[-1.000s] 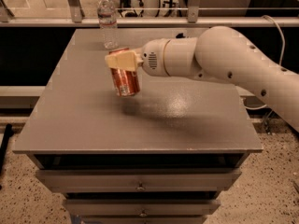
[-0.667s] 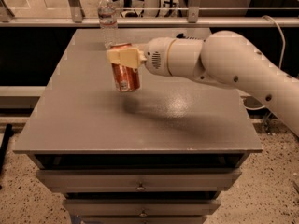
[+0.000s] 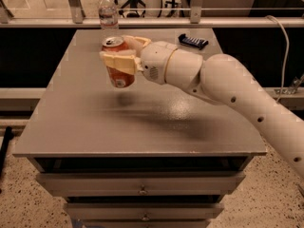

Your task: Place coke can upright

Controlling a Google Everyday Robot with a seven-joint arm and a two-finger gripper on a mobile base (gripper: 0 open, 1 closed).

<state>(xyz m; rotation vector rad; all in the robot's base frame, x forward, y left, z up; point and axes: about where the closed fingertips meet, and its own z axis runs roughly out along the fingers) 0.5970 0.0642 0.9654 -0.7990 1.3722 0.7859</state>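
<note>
The coke can (image 3: 117, 74) is a small red-orange can with a silver top and pull tab. It is nearly upright, tilted slightly, and held in the air above the middle-left of the grey table (image 3: 142, 122). My gripper (image 3: 121, 56) reaches in from the right on a white arm. Its cream fingers (image 3: 118, 61) are closed around the can's upper half, one in front and one behind. The can's shadow lies on the table below it.
A clear plastic water bottle (image 3: 108, 16) stands at the table's far left edge. A dark blue packet (image 3: 193, 41) lies at the far right. The table is a cabinet with drawers (image 3: 142, 184) in front. A rail and glass run behind.
The arm has carried the can a little toward the back of the table, and the can has turned so that its silver top now shows.
</note>
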